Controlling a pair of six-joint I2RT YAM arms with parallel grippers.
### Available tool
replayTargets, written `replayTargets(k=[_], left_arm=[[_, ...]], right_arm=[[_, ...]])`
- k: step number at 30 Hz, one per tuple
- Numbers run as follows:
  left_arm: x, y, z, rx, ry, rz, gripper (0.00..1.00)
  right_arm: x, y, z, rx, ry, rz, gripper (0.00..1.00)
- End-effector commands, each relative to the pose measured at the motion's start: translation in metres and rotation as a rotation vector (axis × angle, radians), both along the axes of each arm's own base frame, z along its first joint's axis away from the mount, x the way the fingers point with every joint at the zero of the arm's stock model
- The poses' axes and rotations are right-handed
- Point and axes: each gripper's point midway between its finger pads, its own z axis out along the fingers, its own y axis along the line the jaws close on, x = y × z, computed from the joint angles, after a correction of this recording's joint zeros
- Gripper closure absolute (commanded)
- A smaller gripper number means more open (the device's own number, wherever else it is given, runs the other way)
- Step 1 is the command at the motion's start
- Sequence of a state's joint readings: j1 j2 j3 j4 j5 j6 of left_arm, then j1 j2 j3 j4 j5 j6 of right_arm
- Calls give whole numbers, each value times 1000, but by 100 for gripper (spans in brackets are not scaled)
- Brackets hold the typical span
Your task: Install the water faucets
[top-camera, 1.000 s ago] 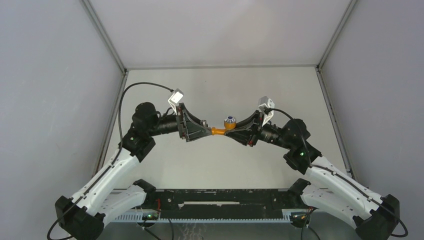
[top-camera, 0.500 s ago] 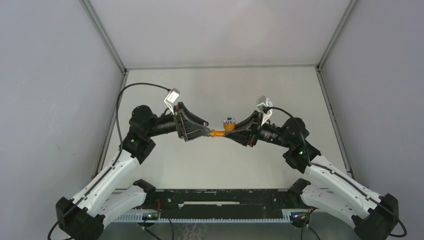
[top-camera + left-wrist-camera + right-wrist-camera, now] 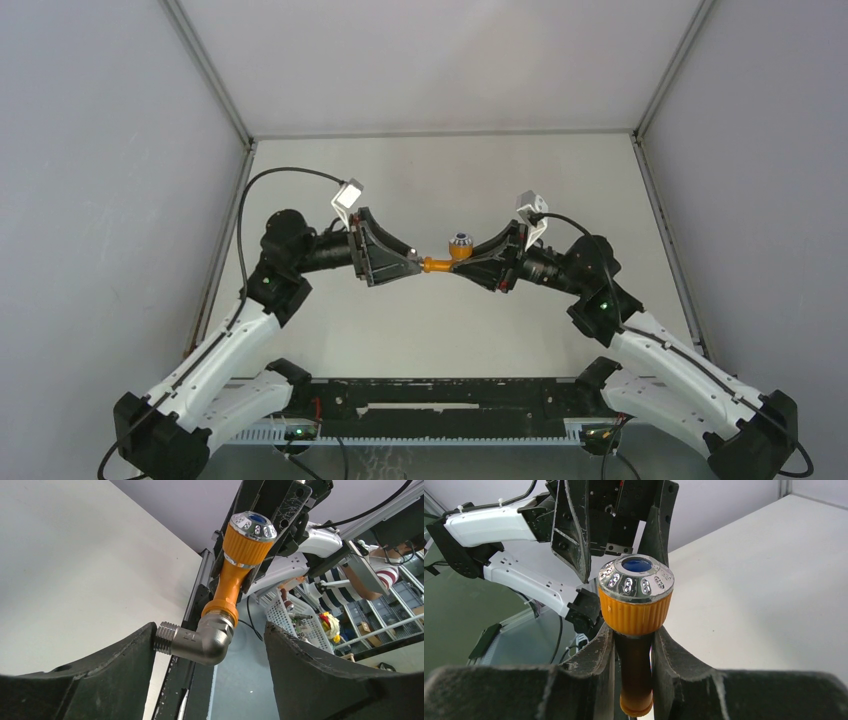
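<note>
Mid-frame above the desk [image 3: 440, 170], right jaws clamp the tap [image 3: 635, 605]; left jaws, wrist just turned, stand wide around its elbow [image 3: 200, 641], seemingly resetting for another screwing turn

Soft, even light is washing over the pale table [image 3: 440, 170], leaving faint shadows beneath the arms [image 3: 230, 350]. Highlights are glinting on the chrome cap [image 3: 636, 580] of the orange tap [image 3: 636, 615] and on the metal elbow [image 3: 205, 642], while the near fingers [image 3: 499, 690] are blurring and bowing at the wrist views' lower edges.
</note>
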State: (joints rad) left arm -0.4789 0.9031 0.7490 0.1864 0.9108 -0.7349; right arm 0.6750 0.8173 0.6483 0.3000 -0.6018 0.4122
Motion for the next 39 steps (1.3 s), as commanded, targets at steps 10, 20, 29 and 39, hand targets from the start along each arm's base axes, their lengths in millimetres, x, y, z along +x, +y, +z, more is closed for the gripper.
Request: replayTargets(k=[10,20,29,39], left_arm=[[-9,-1,-3,20,86,-77,18],[-9,-5,-12,46,159,-122,17],[-16,-6,5,20,204,-177,17],[-8,-6,13,-4,219,-165,20]], right_arm=[[7,-6,31,74,-94,-54,100],[10,-7,30,66,-113,-64,100],[12,0,16,23,-104,-35,100],[5,2,6,-10,-88,4,100]])
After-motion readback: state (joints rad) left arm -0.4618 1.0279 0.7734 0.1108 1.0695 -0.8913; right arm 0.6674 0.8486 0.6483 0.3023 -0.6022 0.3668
